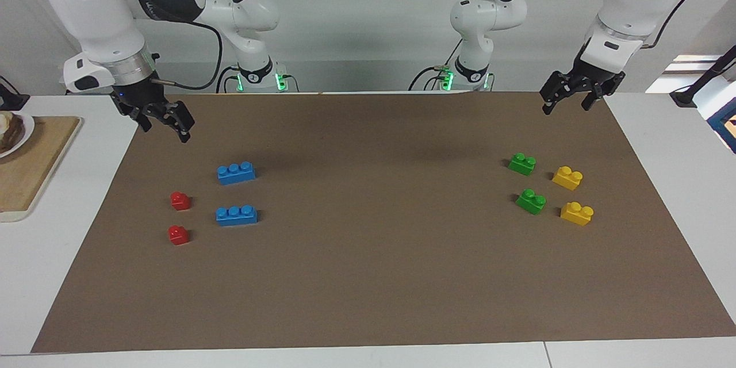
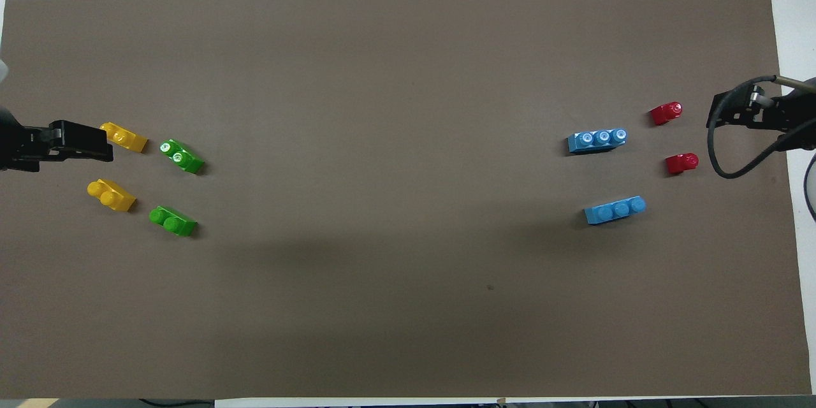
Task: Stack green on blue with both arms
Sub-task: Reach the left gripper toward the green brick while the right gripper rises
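Both arms were raised at the robots' end of the table [image 1: 368, 359], over the brown mat [image 1: 368, 253]. Left gripper [image 1: 573, 98] hung over the mat edge at the left arm's end, fingers apart, nothing between them. Right gripper [image 1: 164, 119] hung over the mat edge at the right arm's end, fingers apart, empty.

Nearest bricks, left arm's end: green brick A [image 1: 522, 163] w/ yellow brick A [image 1: 567, 177] beside it, toward the mat edge. Next row out: green brick B [image 1: 531, 201] and yellow brick B [image 1: 577, 213], same order. All four lay flat on the mat, studs up, apart from each other.

Right arm's end: blue brick A [image 1: 236, 172] lay nearest the robots. Red brick A [image 1: 180, 200] sat farther out, toward the mat edge. Blue brick B [image 1: 236, 214] came next, then red brick B [image 1: 178, 234], farthest out. No brick touched another; nothing was stacked. Greens and blues lay well apart, at different ends of the mat.

A wooden board [image 1: 29, 167] w/ a plate [image 1: 11, 132] on it sat off the mat, at the right arm's end.
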Robot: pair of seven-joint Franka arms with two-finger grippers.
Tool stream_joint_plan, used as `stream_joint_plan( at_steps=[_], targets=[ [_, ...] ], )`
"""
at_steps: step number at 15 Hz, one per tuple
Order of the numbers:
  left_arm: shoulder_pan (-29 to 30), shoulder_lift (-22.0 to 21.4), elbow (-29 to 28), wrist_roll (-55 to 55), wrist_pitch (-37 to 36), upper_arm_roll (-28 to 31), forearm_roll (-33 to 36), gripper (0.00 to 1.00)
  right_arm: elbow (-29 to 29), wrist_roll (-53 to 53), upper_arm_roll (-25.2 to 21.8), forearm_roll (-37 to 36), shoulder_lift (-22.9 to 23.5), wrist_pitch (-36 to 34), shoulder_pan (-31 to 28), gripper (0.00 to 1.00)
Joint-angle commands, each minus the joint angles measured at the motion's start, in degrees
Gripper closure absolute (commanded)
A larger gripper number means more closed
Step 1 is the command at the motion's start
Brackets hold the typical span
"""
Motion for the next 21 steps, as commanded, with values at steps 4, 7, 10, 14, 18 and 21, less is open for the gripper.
stream_joint_plan(
  at_steps=[4,7,10,14,18,21],
  targets=[
    [0.17,-4.93,-9.03,-5.5,6.39,0.21,0.02,0.0,7.68,16.77,0.56,6.83,7.41,-2.29,-0.53,0.05],
    [-0.18,-6.62,-14.5,-16.74,12.81,0.12,-0.07,0.0,14.45,25.48,0.56,10.53,13.04,-5.72,-0.71,0.07],
    [-0.18,-4.6,-15.91,-25.54,15.8,-0.05,-0.16,0.0,16.67,33.56,0.56,13.26,16.56,-5.82,-0.71,0.09],
    [-0.09,-2.32,-21.71,-33.28,24.05,-0.05,-0.33,0.0,16.67,43.33,0.56,17.12,20.6,-4.59,-1.33,0.11],
    [0.79,3.66,-21.63,-40.85,28.29,-0.05,-0.42,0.0,15.71,44.49,0.47,17.49,22.72,-2.13,-1.41,0.11],
    [1.14,6.82,-21.8,-42.78,30.65,0.04,-0.6,0.0,15.44,44.66,0.38,17.66,25.18,-1.69,-2.99,0.11]
  ],
)
